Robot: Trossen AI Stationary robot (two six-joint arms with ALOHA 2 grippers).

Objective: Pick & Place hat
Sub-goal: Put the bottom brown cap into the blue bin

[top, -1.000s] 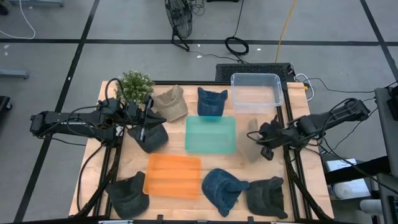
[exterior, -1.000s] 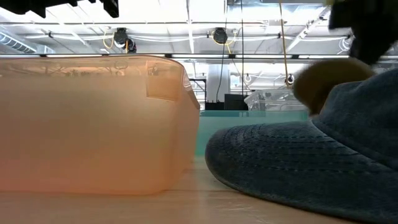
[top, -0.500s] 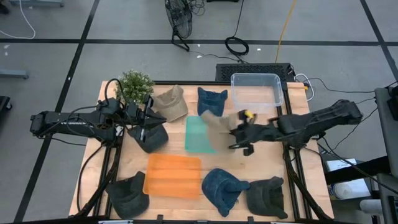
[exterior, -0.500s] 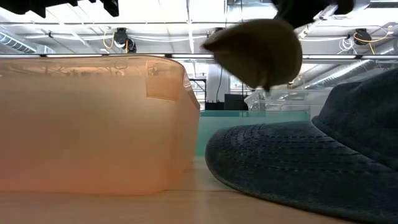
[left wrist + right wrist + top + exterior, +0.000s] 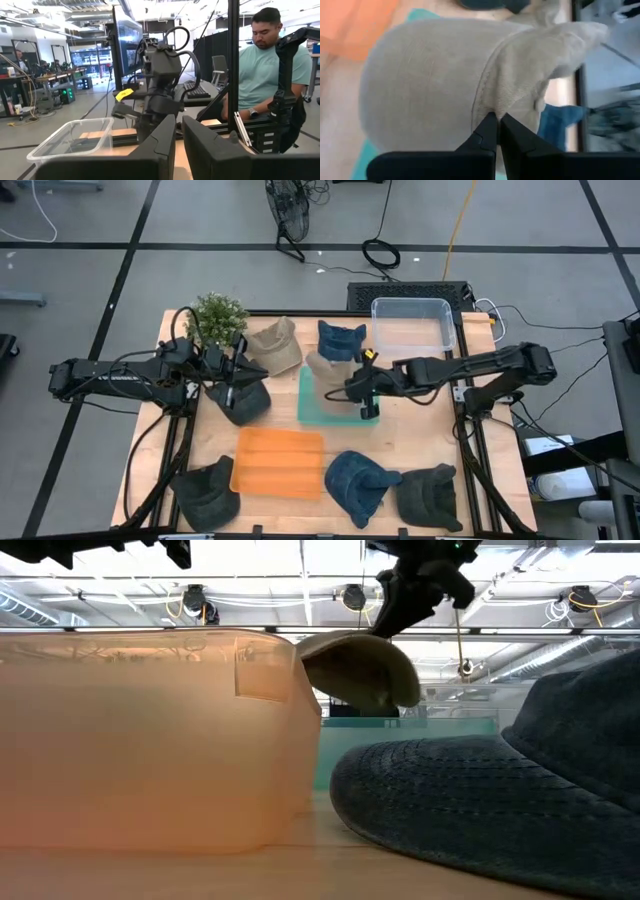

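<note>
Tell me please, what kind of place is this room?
Probably a robotics lab or workshop: a wooden table inside a black metal frame, desks with a large monitor, and a seated person in a green T-shirt nearby.

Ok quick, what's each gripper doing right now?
Left gripper: over a dark hat; it holds nothing.
Right gripper: shut on the tan hat, above the teal bin.

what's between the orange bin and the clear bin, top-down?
In the high view, the teal bin sits between the orange bin and clear bin, with the right hand holding the beige hat over it.
</note>
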